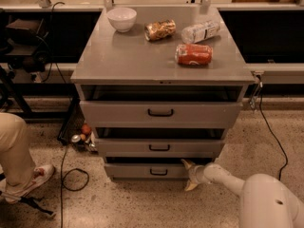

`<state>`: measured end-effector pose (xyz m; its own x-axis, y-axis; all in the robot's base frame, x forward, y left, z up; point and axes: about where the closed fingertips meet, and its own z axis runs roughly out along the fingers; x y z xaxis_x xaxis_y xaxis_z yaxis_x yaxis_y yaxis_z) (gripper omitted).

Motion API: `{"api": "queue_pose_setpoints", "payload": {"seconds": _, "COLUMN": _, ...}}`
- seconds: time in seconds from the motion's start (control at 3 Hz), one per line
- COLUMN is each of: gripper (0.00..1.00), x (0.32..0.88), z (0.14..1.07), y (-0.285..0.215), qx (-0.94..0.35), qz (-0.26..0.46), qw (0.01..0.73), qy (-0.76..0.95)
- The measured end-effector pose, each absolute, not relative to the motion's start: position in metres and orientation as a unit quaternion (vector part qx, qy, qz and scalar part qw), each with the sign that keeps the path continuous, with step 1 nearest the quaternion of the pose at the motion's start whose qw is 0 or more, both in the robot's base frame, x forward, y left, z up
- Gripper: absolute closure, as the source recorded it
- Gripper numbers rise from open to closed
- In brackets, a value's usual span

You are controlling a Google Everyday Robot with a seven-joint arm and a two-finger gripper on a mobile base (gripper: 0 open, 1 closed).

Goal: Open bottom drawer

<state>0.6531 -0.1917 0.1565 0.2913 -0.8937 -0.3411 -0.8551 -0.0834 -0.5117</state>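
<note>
Claw (188,175) (fingers spread) hangs low beside bottom drawer (142,171)

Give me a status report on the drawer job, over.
Gripper open, low at bottom drawer right end, off its handle. Cable and person's shoe on floor left, apart from drawer.

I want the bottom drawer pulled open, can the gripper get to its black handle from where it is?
Probably yes. The gripper, open, sits low by the right end of the bottom drawer, level with its handle; nothing stands between them, so it only needs to shift sideways.
</note>
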Motion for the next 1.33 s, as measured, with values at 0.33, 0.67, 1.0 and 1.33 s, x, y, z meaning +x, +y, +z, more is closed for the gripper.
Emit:
{"api": "queue_pose_setpoints", "payload": {"seconds": 0.33, "gripper": 0.38, "x": 0.656, "z": 0.147, "y": -0.192, "qx": -0.728, "qz": -0.024, "qw": 0.312, "qy": 0.61}}
{"api": "queue_pose_setpoints", "payload": {"seconds": 0.67, "gripper": 0.69, "x": 0.654, "z": 0.153, "y": -0.193, "qx": -0.727, "qz": -0.024, "qw": 0.311, "qy": 0.612}}
{"api": "queue_pose_setpoints", "payload": {"seconds": 1.0, "gripper": 0.92, "x": 0.654, "z": 0.157, "y": -0.193, "qx": -0.727, "qz": -0.024, "qw": 0.311, "qy": 0.612}}
{"api": "queue_pose_setpoints", "payload": {"seconds": 1.33, "gripper": 1.0, "x": 0.653, "z": 0.158, "y": -0.194, "qx": -0.727, "qz": -0.024, "qw": 0.311, "qy": 0.612}}
